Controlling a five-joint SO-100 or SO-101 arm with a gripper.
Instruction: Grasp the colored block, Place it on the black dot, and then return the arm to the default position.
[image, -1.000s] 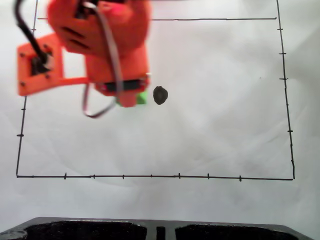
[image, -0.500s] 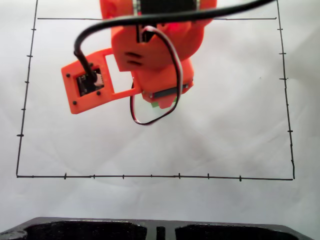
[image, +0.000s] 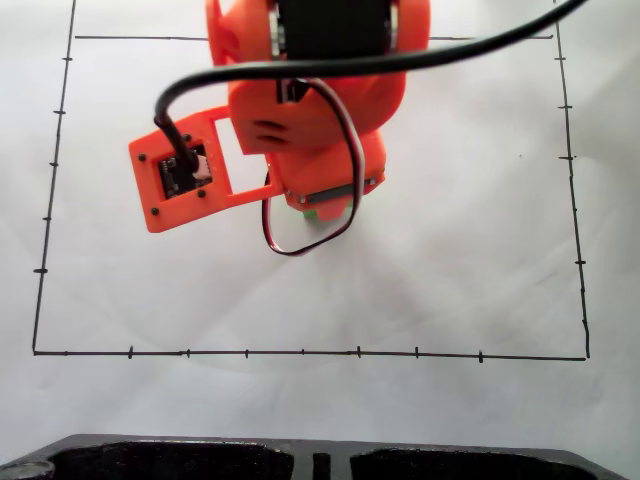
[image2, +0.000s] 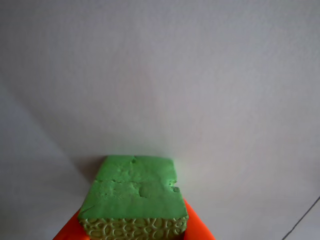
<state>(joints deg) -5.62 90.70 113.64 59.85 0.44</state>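
With the tool (image2: 134, 235), gripping the green foam cube (image2: 135, 195) between two orange fingers (image2: 197, 227) pressing against its left and right sides at the bottom edge of the wrist view, narrowed to the cube's width. Judging the grasp as done and the placing as under way: carrying the cube low over the white paper worktop (image: 450, 250), with a soft shadow gathering at its far edge, though not telling for sure whether touching down or hovering just above. Not telling either whether lining up over the black dot, that spot likely lying beneath the orange arm (image: 310, 110) in the fixed view. Leaving, by this reading, the release and the return to the default position. Gaining from the wrist view the cube's crackled near face, its smooth top and the finger contact; from the fixed view only catching a green sliver (image: 318, 212) under the tool (image: 320, 208). Gaining from the fixed view the placement inside the drawn black frame (image: 300, 352), near its middle, plus the camera module (image: 180, 175), the black cable (image: 400, 60) and the red-white wire loop (image: 300, 248).
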